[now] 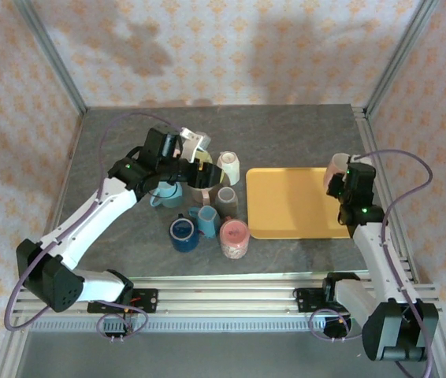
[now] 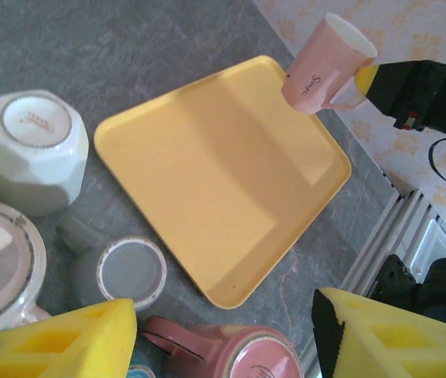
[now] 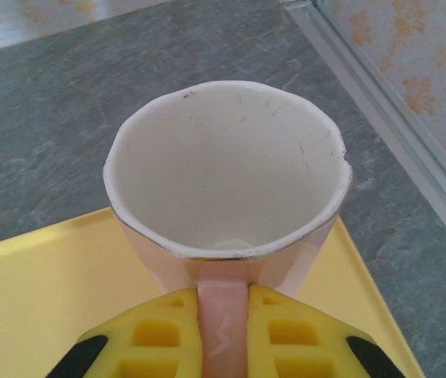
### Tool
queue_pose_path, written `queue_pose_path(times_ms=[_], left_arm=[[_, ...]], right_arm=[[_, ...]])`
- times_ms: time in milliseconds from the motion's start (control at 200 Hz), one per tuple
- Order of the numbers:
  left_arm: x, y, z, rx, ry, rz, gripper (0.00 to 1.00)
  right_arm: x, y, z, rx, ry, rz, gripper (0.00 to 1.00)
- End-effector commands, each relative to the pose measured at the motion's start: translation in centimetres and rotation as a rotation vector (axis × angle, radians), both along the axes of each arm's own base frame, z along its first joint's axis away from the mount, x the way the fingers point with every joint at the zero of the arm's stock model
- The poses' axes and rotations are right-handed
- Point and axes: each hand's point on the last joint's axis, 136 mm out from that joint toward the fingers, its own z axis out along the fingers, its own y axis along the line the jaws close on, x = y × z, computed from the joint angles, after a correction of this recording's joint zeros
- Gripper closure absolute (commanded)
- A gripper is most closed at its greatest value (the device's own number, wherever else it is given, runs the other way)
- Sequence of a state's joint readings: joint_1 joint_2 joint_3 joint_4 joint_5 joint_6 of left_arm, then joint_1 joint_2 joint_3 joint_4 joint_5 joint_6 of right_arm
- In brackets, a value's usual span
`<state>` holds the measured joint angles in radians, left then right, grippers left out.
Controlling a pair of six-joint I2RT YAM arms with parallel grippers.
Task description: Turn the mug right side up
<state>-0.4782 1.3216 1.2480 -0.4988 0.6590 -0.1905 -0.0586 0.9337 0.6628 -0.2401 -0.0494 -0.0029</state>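
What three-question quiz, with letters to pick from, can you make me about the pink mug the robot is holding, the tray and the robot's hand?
1. Where is the pink mug?
A. On the floor.
B. In the right gripper, by the tray's edge.
C. Under the tray.

2. What colour is the tray?
A. Blue.
B. Green.
C. Yellow.

3. How is the right gripper?
A. Shut on the mug's handle.
B. Wide open.
C. Shut on the tray.

Answers:
1 B: the left wrist view shows it held at the tray's corner.
2 C: it is plain yellow.
3 A: the yellow fingers pinch the handle from both sides.
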Motion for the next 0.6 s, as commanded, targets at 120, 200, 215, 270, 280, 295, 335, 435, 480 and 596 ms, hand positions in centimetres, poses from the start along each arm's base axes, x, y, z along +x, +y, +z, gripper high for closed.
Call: queue_pose_path(times_ms=[120,200,215,270,280,295,335,435,480,596], left_arm=[[0.0,-0.8,1.1,-0.021,-0.099,-0.066,0.39],[0.0,-1.0,0.9,-0.018,-0.1,-0.069,0.39],[0.1,-1.0,0.8,-0.018,-0.1,-0.068,0.39],[0.1,-1.1,0.7,-0.017,-0.102,-0.067,0.39],[0.2,-1.1,0.7,-0.017,-0.103,-0.068,0.39],[0.2,-1.1,0.6,-0.017,-0.103,-0.066,0.39],[0.2,-1.1,0.5,-0.016,-0.103,-0.067,0.39],[0.4,-1.1,0.2,-0.006,-0.1,-0.06,0.39],[0.4,-1.1,0.1,-0.001,-0.098,-0.057,0.39],[0.4,-0.9,-0.1,0.006,-0.1,-0.045,0.39]], right_arm=[[2.2,-2.5,2.4,-0.046,-0.171,-0.032,1.0],[2.7,-3.2,1.7,-0.059,-0.174,-0.04,1.0],[2.8,-3.3,1.6,-0.063,-0.176,-0.038,1.0],[3.2,-3.6,1.3,-0.075,-0.187,-0.032,1.0],[3.2,-3.6,1.3,-0.076,-0.189,-0.03,1.0],[3.4,-3.6,1.2,-0.08,-0.194,-0.027,1.0],[3.7,-3.7,1.1,-0.089,-0.203,-0.017,1.0],[4.4,-3.8,0.5,-0.106,-0.199,0.002,1.0],[4.7,-3.9,0.0,-0.112,-0.191,0.007,1.0],[5.3,-4.5,-0.4,-0.131,-0.196,-0.003,1.0]])
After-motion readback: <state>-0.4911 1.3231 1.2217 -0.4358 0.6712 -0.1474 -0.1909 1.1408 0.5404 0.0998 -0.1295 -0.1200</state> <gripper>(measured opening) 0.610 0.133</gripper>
